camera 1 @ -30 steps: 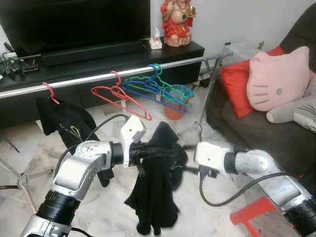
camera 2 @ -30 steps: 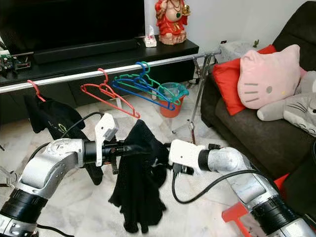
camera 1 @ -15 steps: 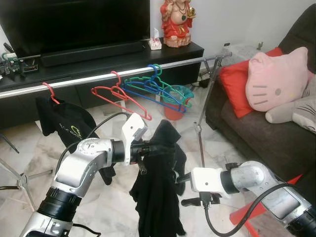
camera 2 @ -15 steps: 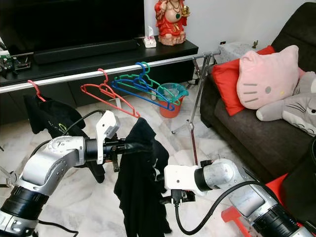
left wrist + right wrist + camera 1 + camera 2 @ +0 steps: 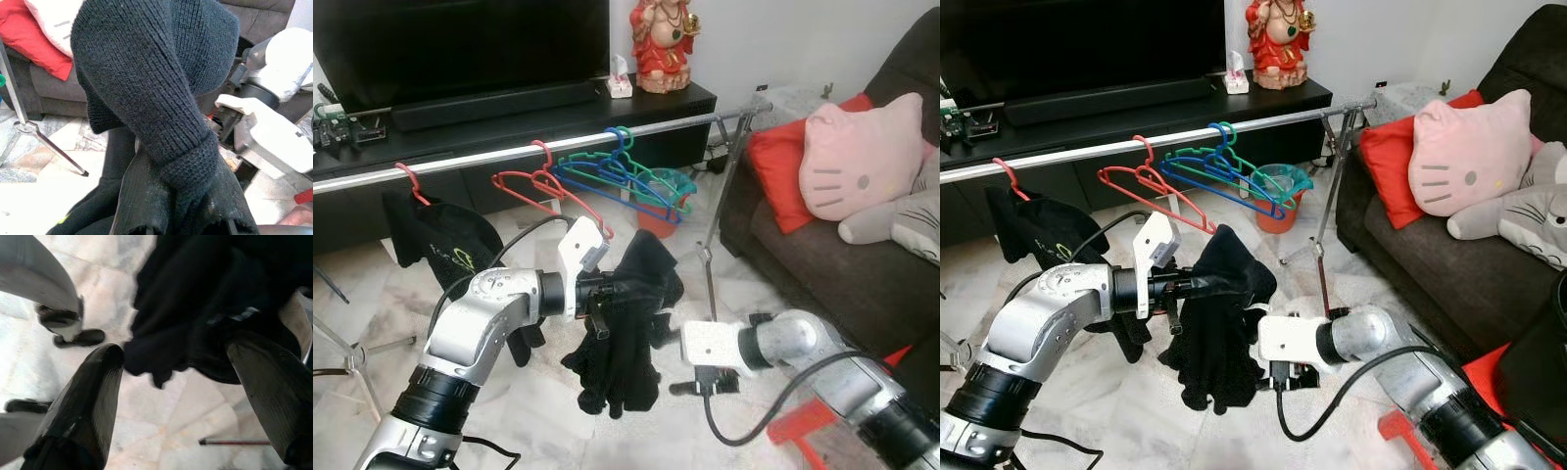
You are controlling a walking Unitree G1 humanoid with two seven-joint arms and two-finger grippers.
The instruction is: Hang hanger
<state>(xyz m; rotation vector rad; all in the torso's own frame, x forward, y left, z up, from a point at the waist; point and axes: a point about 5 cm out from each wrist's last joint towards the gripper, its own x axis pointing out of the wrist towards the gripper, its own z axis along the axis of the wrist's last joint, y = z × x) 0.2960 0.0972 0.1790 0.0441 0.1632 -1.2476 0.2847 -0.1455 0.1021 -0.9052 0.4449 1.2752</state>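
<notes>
A black knit garment [image 5: 625,328] hangs bunched from my left gripper [image 5: 607,289], which is shut on its top fold; the knit drapes over the fingers in the left wrist view. My right gripper [image 5: 173,352] is open just to the right of the garment, whose dark lower edge lies between the two spread fingers [image 5: 93,396]. Behind runs a silver rail [image 5: 489,157] carrying a red hanger [image 5: 548,191], blue and green hangers [image 5: 626,176], and another black garment [image 5: 435,240] on a red hanger at the left.
A dark sofa [image 5: 832,255] with a pink cat cushion [image 5: 862,157] and a red cushion [image 5: 781,166] fills the right. The rail's stand leg [image 5: 720,211] and an orange bucket [image 5: 658,213] lie ahead. A red stool [image 5: 803,426] sits low right, a black TV console [image 5: 509,122] behind.
The garment's long hanging part has been gathered upward into a bunch. My right gripper has moved down and left, beside the garment's lower edge. The left arm has barely shifted.
</notes>
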